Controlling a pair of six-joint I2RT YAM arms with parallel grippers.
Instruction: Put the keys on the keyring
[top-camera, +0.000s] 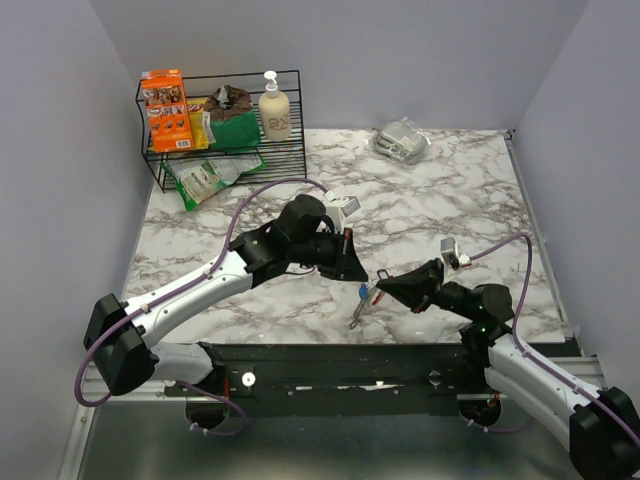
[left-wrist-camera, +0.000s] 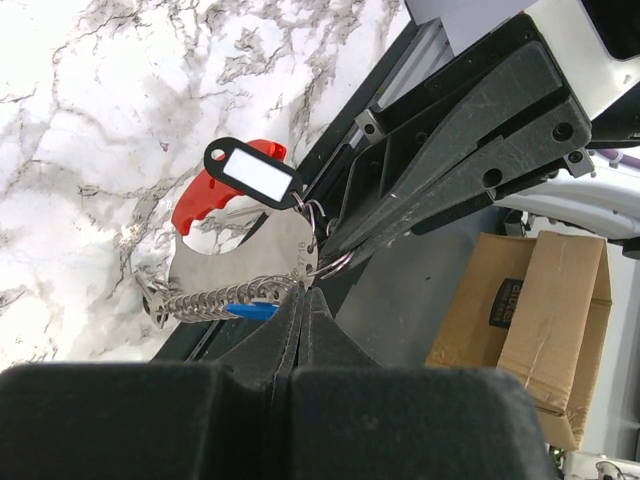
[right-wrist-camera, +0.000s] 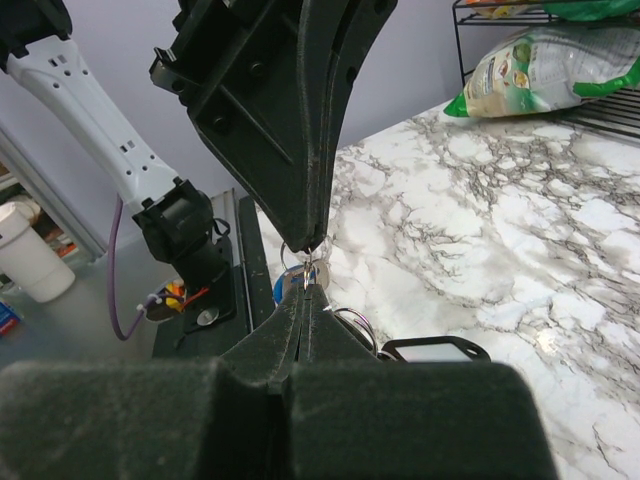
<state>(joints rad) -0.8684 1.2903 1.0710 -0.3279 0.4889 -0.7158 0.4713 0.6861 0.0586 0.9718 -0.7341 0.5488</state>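
Observation:
My two grippers meet tip to tip well above the table. The left gripper (top-camera: 366, 277) is shut on the end of the keyring's silver chain (left-wrist-camera: 215, 298). The right gripper (top-camera: 381, 284) is shut on a small ring (right-wrist-camera: 322, 270) of the same keyring. Below them hangs the bunch: a red clip (left-wrist-camera: 203, 197), a black tag with a white label (left-wrist-camera: 252, 172), a silver key (left-wrist-camera: 240, 255) and a key with a blue head (left-wrist-camera: 250, 311). From above, the bunch (top-camera: 362, 303) dangles between both tips. In the right wrist view a blue head (right-wrist-camera: 279, 290) shows behind my jaws.
A black wire rack (top-camera: 225, 135) at the back left holds an orange box, green bags and a soap bottle (top-camera: 274, 108). A clear packet (top-camera: 402, 140) lies at the back right. Off the table are a cardboard box (left-wrist-camera: 545, 320) and a white cup (right-wrist-camera: 30, 255).

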